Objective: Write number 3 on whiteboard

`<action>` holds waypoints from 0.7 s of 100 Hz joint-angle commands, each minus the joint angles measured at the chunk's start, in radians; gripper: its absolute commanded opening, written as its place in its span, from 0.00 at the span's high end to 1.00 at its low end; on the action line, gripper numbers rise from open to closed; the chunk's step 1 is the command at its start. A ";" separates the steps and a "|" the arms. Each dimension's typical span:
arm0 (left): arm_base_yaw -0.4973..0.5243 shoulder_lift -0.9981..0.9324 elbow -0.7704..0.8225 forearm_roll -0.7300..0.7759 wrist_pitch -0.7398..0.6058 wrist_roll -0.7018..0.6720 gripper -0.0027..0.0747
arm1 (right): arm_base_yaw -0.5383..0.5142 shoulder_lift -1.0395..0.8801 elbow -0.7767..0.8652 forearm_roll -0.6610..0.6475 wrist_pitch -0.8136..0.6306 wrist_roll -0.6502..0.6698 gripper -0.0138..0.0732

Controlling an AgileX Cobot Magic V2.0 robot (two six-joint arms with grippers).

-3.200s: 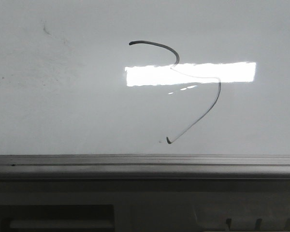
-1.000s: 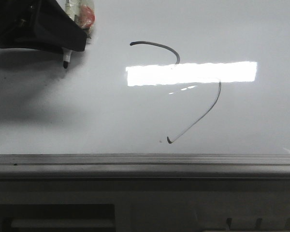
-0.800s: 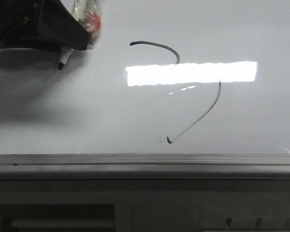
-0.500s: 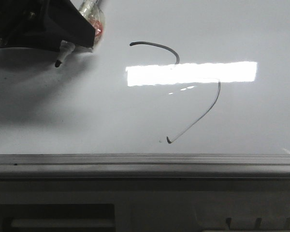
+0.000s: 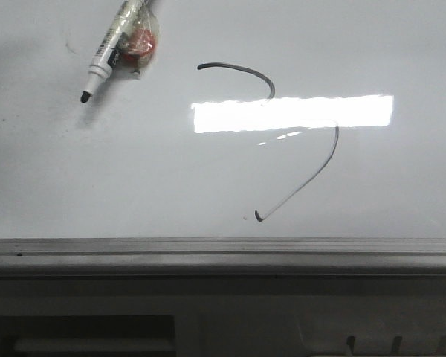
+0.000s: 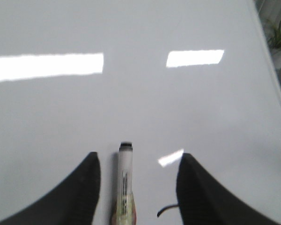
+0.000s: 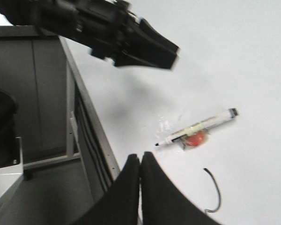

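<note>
The number 3 (image 5: 312, 167) is a thin dark line on the glossy whiteboard (image 5: 134, 171), crossing a bright reflection. A white marker (image 5: 108, 52) with a red blob taped to it lies flat on the board's upper left, tip toward the near rail. In the left wrist view my left gripper (image 6: 138, 157) is open, its jaws wide apart on either side of the marker (image 6: 125, 178) without touching it. My right gripper (image 7: 140, 157) is shut and empty over the board's edge, short of the marker (image 7: 199, 129) and the 3's arc (image 7: 214, 192).
A grey metal rail (image 5: 223, 253) runs along the board's near edge, with a grey frame below it. The left arm (image 7: 107, 28) hangs above the board in the right wrist view. A plant (image 6: 278, 37) stands beyond the board's far corner.
The left gripper came in at the upper left holding the marker, let it go and drew back out of the front view. The marker now lies on the board.
</note>
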 commanded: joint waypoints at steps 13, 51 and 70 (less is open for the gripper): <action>0.001 -0.284 0.031 0.186 0.044 0.000 0.99 | -0.078 -0.155 0.150 -0.329 -0.110 0.335 0.89; 0.001 -0.544 0.224 0.216 0.207 -0.004 0.99 | -0.126 -0.449 0.367 -0.546 -0.106 0.434 0.89; 0.001 -0.550 0.226 0.215 0.207 -0.004 0.99 | -0.126 -0.471 0.367 -0.546 -0.105 0.434 0.89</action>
